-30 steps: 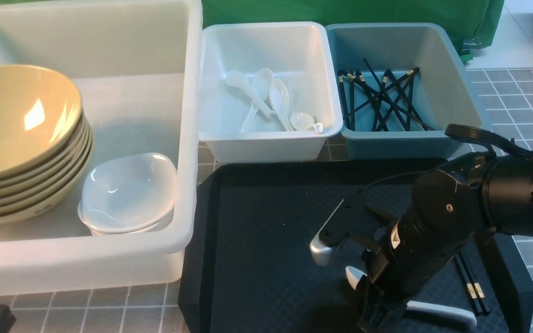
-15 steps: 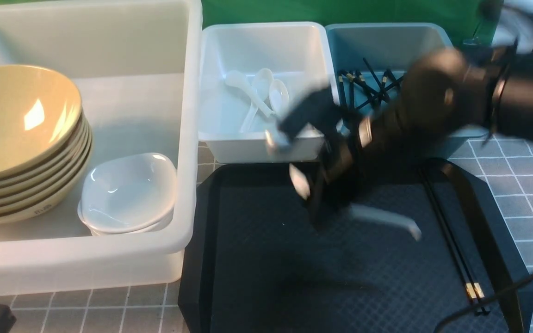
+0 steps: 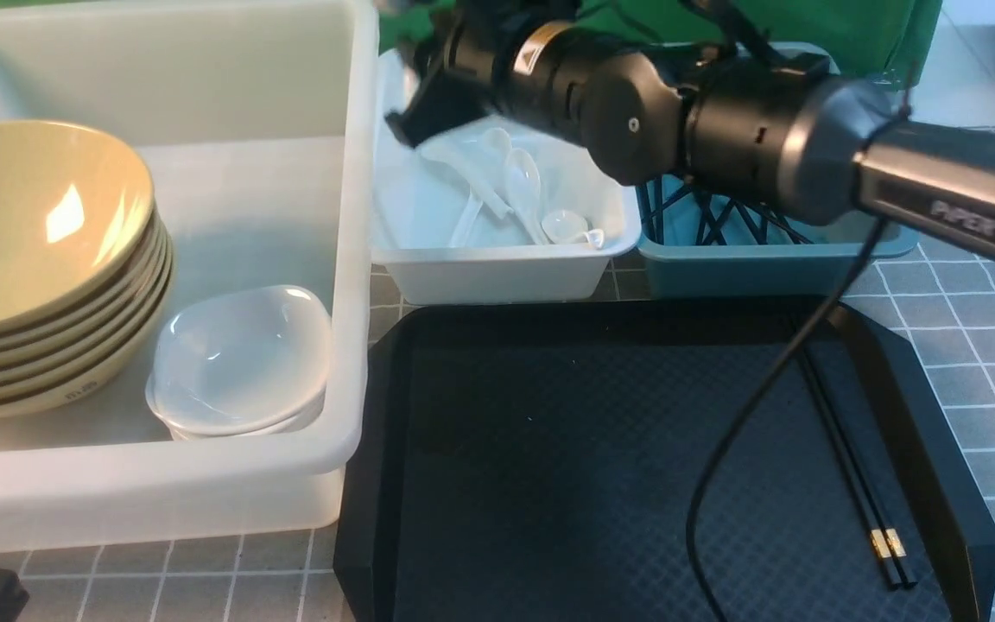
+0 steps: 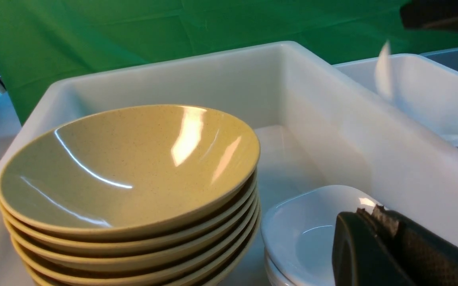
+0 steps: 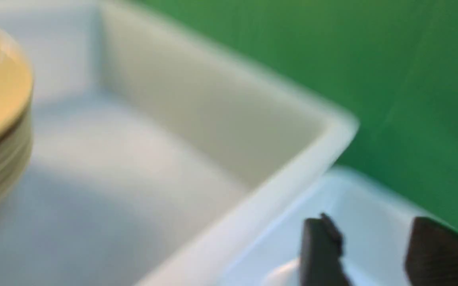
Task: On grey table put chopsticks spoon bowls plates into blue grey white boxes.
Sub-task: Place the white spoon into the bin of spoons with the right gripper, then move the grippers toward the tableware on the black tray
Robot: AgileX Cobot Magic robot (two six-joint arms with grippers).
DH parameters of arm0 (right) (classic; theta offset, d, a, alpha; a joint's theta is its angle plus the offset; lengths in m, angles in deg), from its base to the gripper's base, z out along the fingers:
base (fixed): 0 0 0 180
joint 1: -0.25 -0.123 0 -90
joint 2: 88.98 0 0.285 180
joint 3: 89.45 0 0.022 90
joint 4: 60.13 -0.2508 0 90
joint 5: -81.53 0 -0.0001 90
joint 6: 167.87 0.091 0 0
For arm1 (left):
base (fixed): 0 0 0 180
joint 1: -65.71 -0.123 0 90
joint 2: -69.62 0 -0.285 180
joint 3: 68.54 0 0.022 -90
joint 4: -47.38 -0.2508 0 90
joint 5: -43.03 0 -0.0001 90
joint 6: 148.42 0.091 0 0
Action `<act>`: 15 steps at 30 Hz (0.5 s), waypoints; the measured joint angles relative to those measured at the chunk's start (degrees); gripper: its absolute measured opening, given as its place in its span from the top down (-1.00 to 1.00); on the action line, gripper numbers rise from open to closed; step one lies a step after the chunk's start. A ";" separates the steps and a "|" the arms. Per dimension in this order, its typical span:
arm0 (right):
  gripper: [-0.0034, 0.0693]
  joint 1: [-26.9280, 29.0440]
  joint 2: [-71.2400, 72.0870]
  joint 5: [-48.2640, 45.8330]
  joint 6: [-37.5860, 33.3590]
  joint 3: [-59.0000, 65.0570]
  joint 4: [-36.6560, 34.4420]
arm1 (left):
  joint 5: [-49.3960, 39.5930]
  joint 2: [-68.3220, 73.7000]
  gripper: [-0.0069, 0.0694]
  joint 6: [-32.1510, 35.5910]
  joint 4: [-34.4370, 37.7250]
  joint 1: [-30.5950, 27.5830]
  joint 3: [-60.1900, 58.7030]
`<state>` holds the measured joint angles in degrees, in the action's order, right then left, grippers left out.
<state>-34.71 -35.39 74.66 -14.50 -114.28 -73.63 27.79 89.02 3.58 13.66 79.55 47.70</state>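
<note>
in the front view, the right gripper [image 3: 411,105] is seen stretched over the small white plastic box [image 3: 497,272], where several white spoons [image 3: 519,186] lie heaped; how its fingers stand cannot be told here because of blur. a pair of thin black chopsticks with gold bands [image 3: 847,462] lies flat on the black textured tray [image 3: 549,449], tight against its raised right edge. a slack black cable [image 3: 726,441] hangs across just beside them, so they could be dragged by it, or could slip from a pinch. in the left wrist view, the left gripper [image 4: 374,216] is shown pressed together on nothing, beside the large white tub [image 4: 324,131] of stacked yellow-green bowls [image 4: 125,159]. a white blur [image 4: 384,71], judged to be a spoon in mid-air, is seen above the small box; its rim could be struck and the spoon thrown out. in the right wrist view, the fingers [image 5: 320,250] are spread, with nothing between them.
</note>
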 joint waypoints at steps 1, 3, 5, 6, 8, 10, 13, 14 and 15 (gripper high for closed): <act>-0.22 0.07 0.00 -1.84 0.00 -0.54 0.00 | 0.00 0.00 0.84 0.00 0.00 0.00 0.00; -0.37 0.28 1.15 -11.85 0.00 -3.62 0.11 | 0.00 0.00 0.84 0.00 0.00 0.00 0.00; -0.42 0.62 4.03 -21.40 0.77 -6.34 0.46 | 0.00 0.00 0.84 0.00 0.00 0.00 0.00; -0.42 0.85 5.56 -25.34 1.75 -7.34 0.99 | 0.00 0.00 0.84 0.00 0.00 0.00 0.00; -0.41 1.72 10.54 -35.81 7.03 -9.43 5.34 | -0.07 0.00 0.84 0.00 0.00 0.00 0.00; -0.37 3.10 14.96 -44.47 13.56 -9.49 12.39 | -0.07 0.00 0.84 0.00 0.00 0.00 0.00; -0.33 5.77 18.21 -52.11 18.28 -7.02 17.54 | 0.03 0.00 0.84 0.00 0.00 0.00 -0.02; -0.32 7.34 18.74 -53.35 19.32 -4.64 18.71 | 0.03 0.00 0.84 0.00 0.00 0.00 -0.02; -0.31 9.22 19.11 -55.20 20.74 -0.70 19.74 | 0.09 0.00 0.84 0.00 0.00 0.00 -0.02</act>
<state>-25.50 -16.28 19.46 6.24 -114.98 -53.90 27.88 89.02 3.58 13.66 79.55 47.68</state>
